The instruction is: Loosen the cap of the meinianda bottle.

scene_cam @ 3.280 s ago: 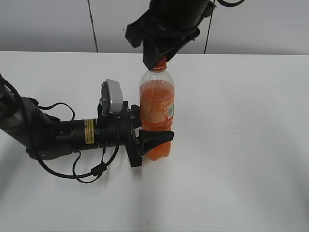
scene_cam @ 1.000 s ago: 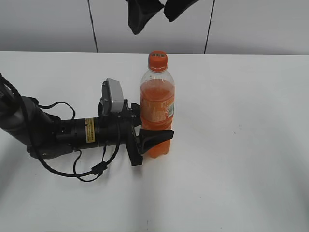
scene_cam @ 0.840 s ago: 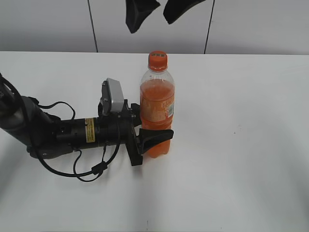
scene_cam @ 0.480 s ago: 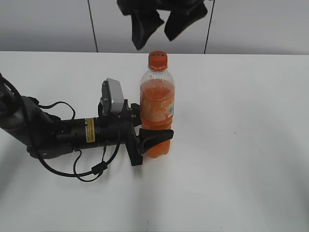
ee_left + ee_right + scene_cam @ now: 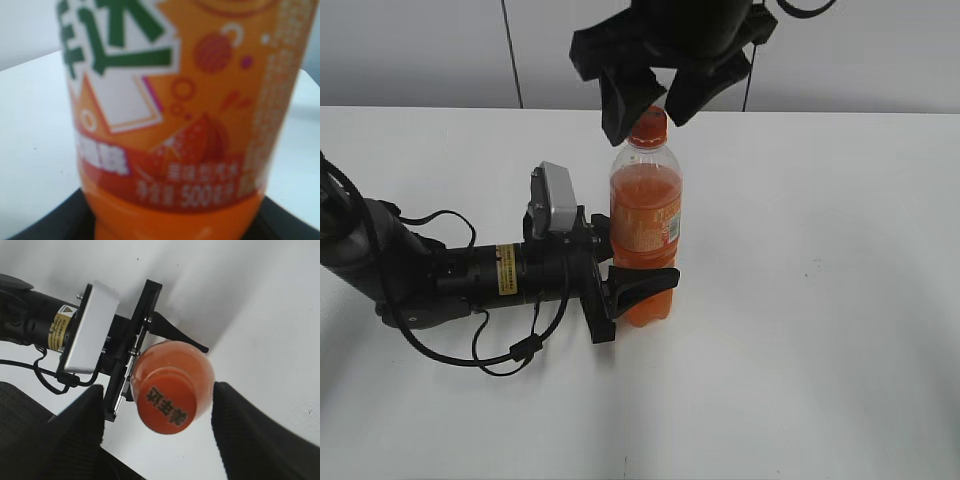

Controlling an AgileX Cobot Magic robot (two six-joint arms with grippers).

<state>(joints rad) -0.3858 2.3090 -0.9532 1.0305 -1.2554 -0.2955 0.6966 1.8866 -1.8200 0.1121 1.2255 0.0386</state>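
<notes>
The meinianda bottle (image 5: 645, 235) stands upright on the white table, clear plastic with orange liquid and an orange label. Its label fills the left wrist view (image 5: 170, 115). My left gripper (image 5: 630, 288) is shut on the bottle's lower body, with black fingers on both sides. The orange cap (image 5: 649, 127) with dark print on top sits on the neck and shows from above in the right wrist view (image 5: 168, 406). My right gripper (image 5: 652, 95) is open, its two black fingers on either side of the cap with gaps, not touching it (image 5: 160, 430).
The left arm (image 5: 440, 275) lies along the white table (image 5: 820, 300) at the left, with a looping black cable (image 5: 510, 350) in front of it. A grey panelled wall (image 5: 420, 50) runs behind the table.
My right gripper let go of the cap, rose clear above the bottle, then came back down, open, around the cap. The bottle and left gripper have not moved.
</notes>
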